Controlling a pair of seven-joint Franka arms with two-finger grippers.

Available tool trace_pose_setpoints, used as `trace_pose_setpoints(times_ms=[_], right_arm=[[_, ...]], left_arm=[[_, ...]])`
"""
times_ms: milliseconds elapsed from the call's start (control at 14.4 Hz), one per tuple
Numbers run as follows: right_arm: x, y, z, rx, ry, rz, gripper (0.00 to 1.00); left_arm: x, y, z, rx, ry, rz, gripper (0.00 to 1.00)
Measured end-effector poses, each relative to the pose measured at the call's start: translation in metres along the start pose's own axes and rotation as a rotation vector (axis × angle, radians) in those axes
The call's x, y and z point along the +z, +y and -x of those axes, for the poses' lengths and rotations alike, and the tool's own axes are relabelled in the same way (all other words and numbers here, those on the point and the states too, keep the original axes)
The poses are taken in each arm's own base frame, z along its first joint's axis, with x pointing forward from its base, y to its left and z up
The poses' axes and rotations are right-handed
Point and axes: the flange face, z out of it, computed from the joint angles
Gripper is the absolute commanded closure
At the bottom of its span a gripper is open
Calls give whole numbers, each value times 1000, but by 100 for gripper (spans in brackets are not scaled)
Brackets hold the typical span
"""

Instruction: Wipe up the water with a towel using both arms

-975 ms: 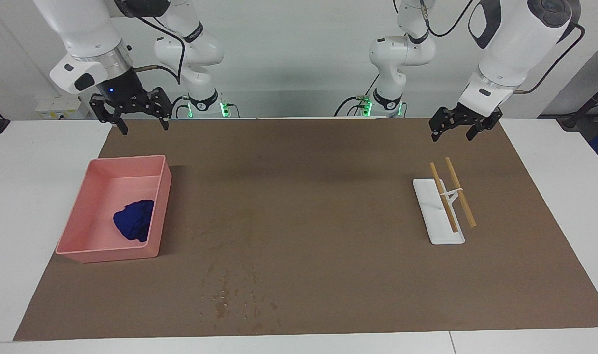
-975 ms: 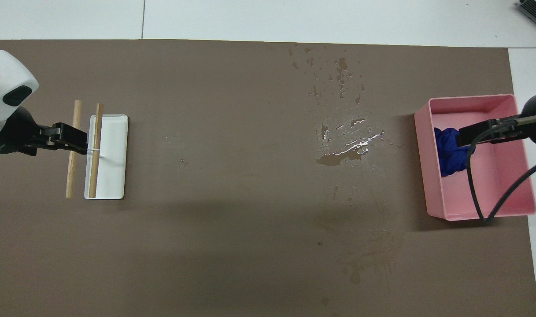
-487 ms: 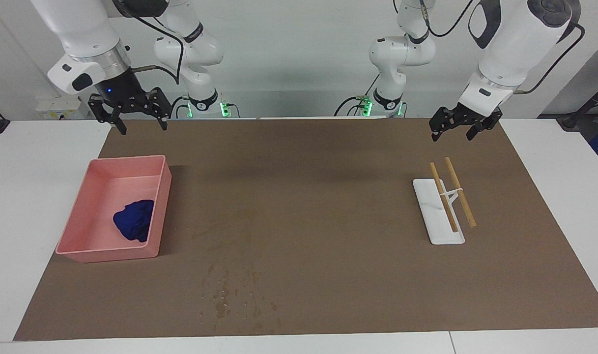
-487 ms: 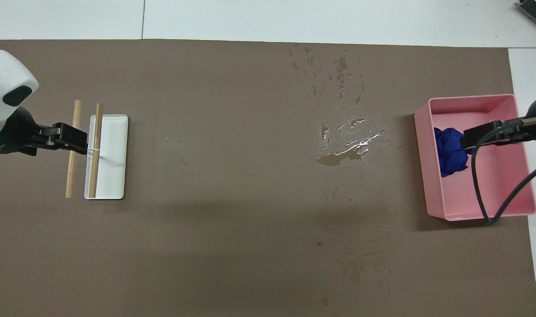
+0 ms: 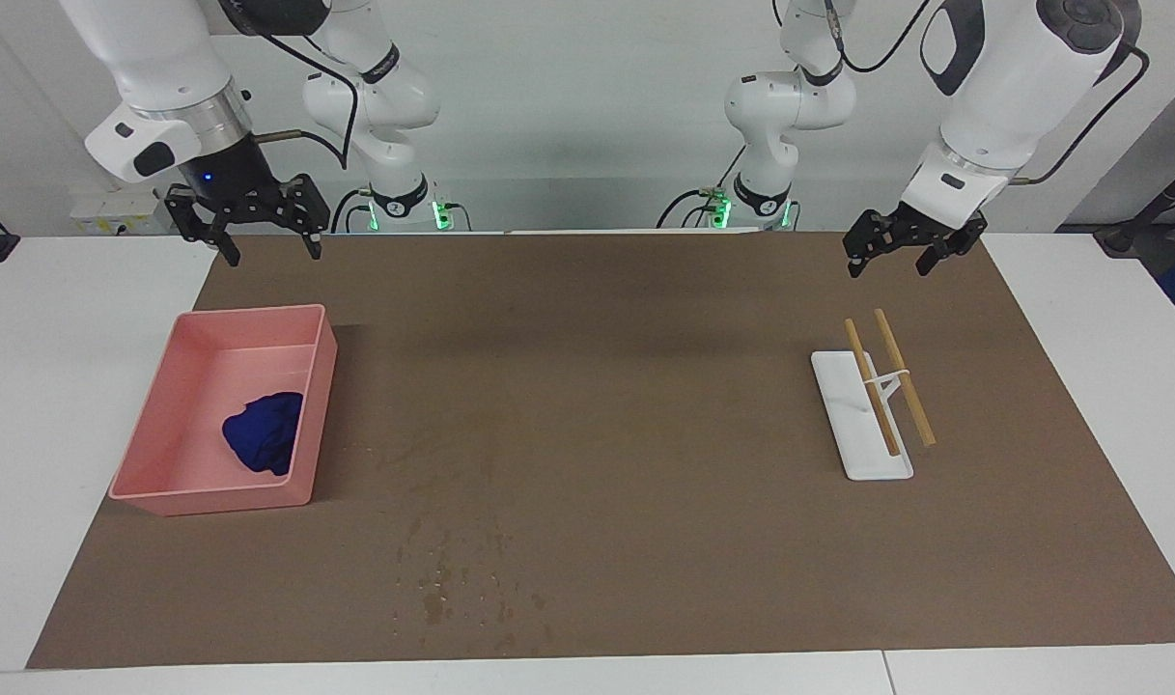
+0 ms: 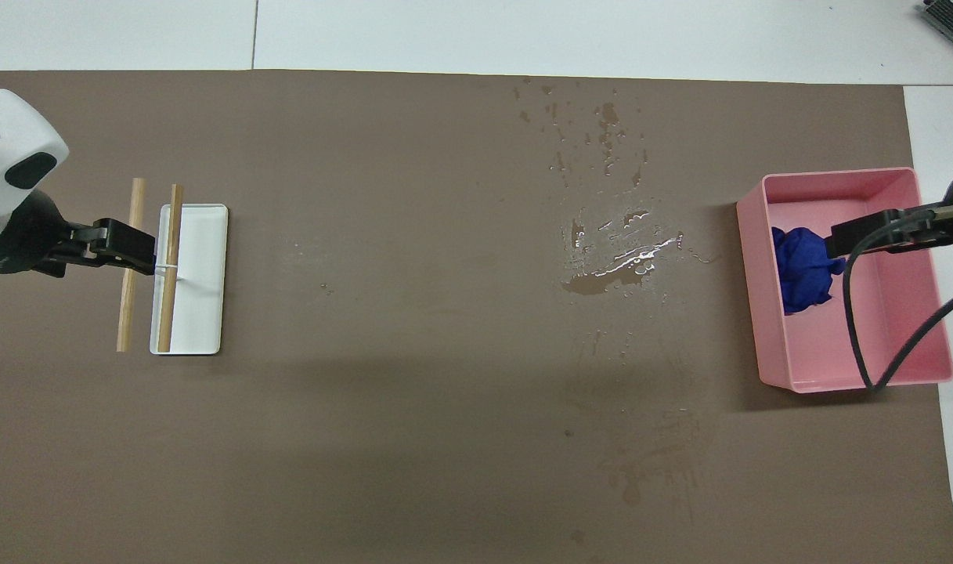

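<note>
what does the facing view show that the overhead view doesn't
Only the facing view shows both grippers whole, with the open right gripper and open left gripper raised over the mat's edge nearest the robots. Only the overhead view shows the glossy main puddle of water beside the pink tray. Both show the blue towel in the tray and the two wooden sticks on their white stand.

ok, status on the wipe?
Left gripper and right gripper open, raised, empty. Crumpled blue cloth towel in pink plastic tray. Water spots unwiped; nothing blocking.
</note>
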Motion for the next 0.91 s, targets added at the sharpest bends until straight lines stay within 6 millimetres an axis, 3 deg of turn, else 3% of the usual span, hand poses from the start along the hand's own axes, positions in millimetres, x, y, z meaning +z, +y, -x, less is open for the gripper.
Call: trace_pose_setpoints(times_ms=[905], right_arm=[[0,0,0,10,0,0,0]], left_arm=[[0,0,0,0,0,0,0]])
